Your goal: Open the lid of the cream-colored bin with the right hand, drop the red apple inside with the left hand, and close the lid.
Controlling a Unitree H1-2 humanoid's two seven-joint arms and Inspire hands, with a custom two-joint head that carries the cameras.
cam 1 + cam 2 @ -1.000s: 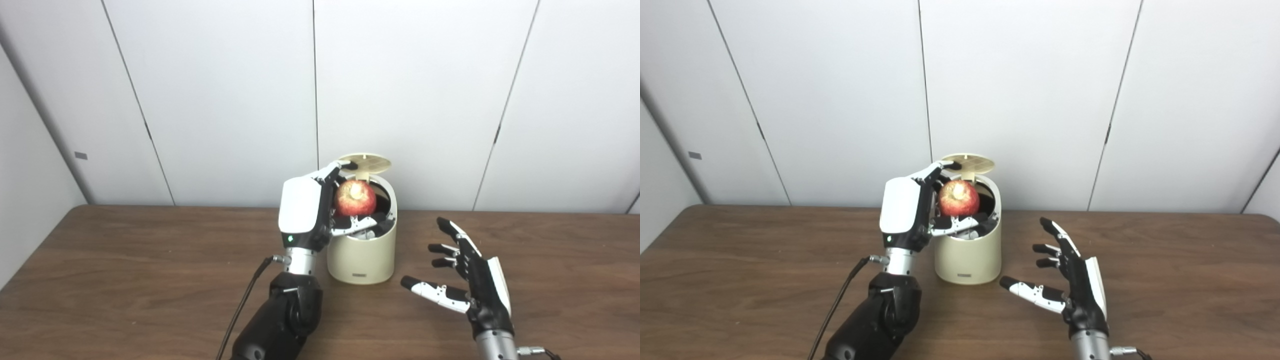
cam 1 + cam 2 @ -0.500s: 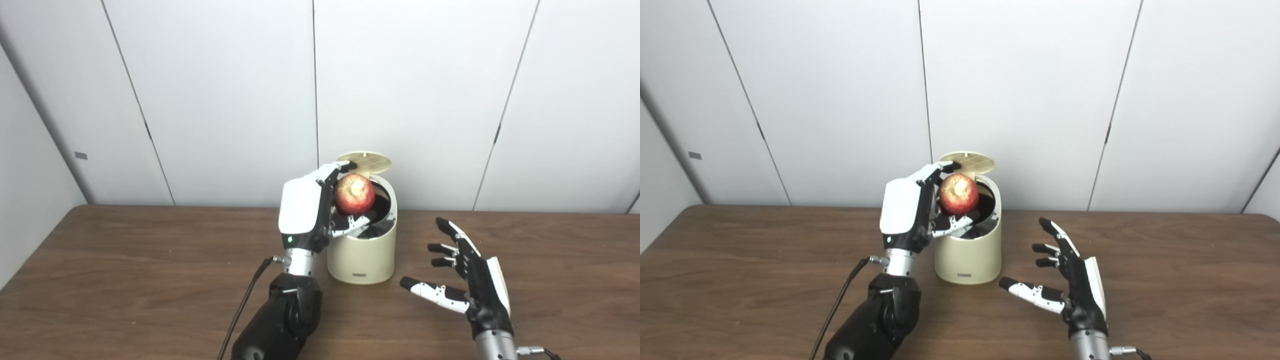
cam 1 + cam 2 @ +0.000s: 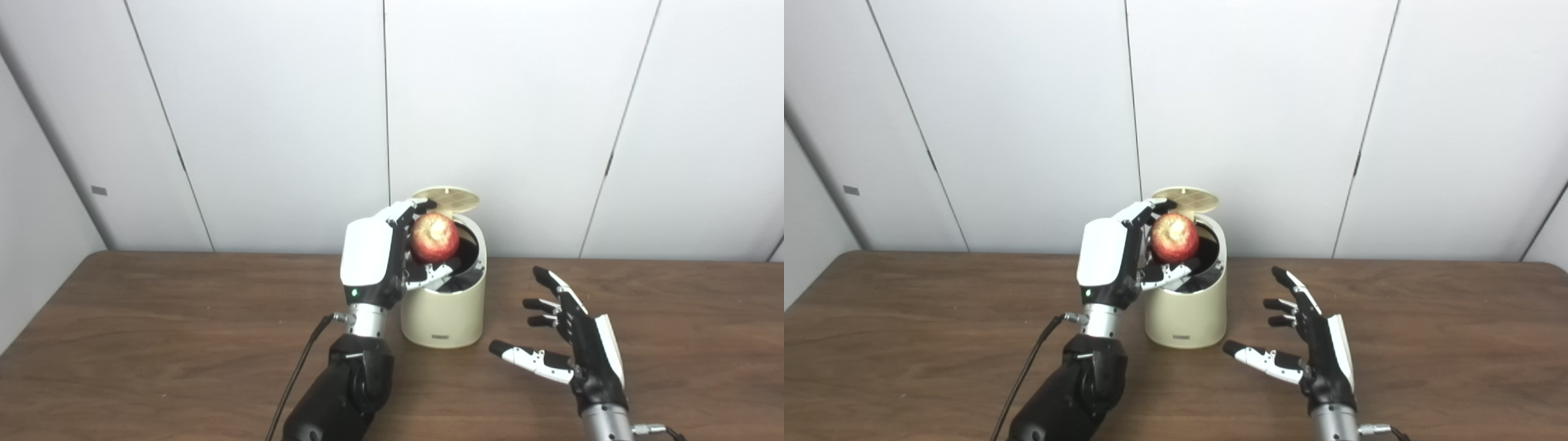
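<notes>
The cream-colored bin (image 3: 442, 312) stands on the wooden table near the back wall, its round lid (image 3: 447, 198) tipped up at the rear. My left hand (image 3: 376, 257) is shut on the red apple (image 3: 434, 238), holding it over the bin's open mouth at rim height, the stem end facing me. My right hand (image 3: 572, 343) hovers above the table to the right of the bin, open with fingers spread, touching nothing.
The brown wooden table (image 3: 153, 343) stretches to both sides of the bin. White wall panels (image 3: 275, 122) rise directly behind it. A black cable (image 3: 300, 373) runs down from my left wrist.
Over the last second the apple has turned slightly in my left hand above the bin mouth. My right hand has barely moved.
</notes>
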